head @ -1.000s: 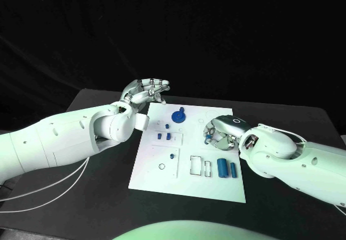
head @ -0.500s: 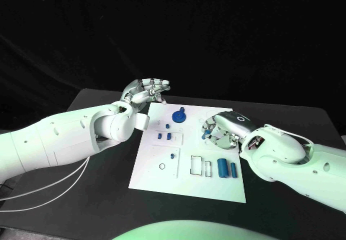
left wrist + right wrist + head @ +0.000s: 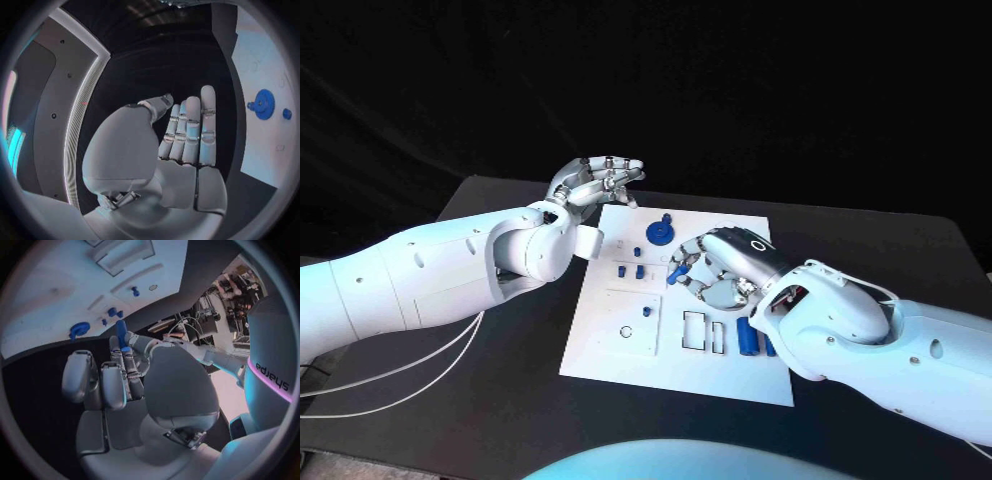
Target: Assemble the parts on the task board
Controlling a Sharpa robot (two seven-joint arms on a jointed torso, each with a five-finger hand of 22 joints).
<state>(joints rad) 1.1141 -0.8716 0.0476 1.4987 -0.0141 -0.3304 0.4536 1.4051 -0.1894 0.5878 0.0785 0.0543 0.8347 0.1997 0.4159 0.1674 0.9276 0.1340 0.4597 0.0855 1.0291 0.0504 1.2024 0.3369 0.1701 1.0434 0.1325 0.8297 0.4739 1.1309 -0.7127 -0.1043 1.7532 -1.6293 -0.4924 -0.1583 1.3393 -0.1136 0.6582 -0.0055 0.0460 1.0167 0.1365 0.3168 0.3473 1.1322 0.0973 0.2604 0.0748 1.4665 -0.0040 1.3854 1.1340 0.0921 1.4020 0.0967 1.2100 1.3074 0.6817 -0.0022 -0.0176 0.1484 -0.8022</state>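
**A:** Fingers (image 3: 122, 357) on the right hand (image 3: 723, 266) are pinched around a small blue peg (image 3: 121, 332). You can see it sticking out past the fingertips in the right wrist view, and in the head view there's a blue bit at the tips too. So that hand is holding a part, hovering over the middle of the task board (image 3: 610, 345).

**B:** And the left one?

**A:** Left hand (image 3: 596, 183) is up off the far left corner of the board, over the tabletop (image 3: 488, 200). In the left wrist view its fingers (image 3: 190, 127) lie straight and side by side with nothing in them, thumb off to the side. In the head view they look a bit more curled, but still not gripping anything.

**B:** What's on the board itself?

**A:** Round blue gear (image 3: 658, 233) near the far edge, just beyond the right hand's fingers. A few small blue pieces (image 3: 629, 270) sit left of that hand. Nearer the robot there's a rectangular slot (image 3: 694, 331), and just right of it some blue cylinders (image 3: 747, 336) lying on their sides, partly hidden by the right arm. A square recess with a little ring (image 3: 626, 333) is on the left half.

**B:** Peg touching the board?

**A:** No, it's held up clear of the board.
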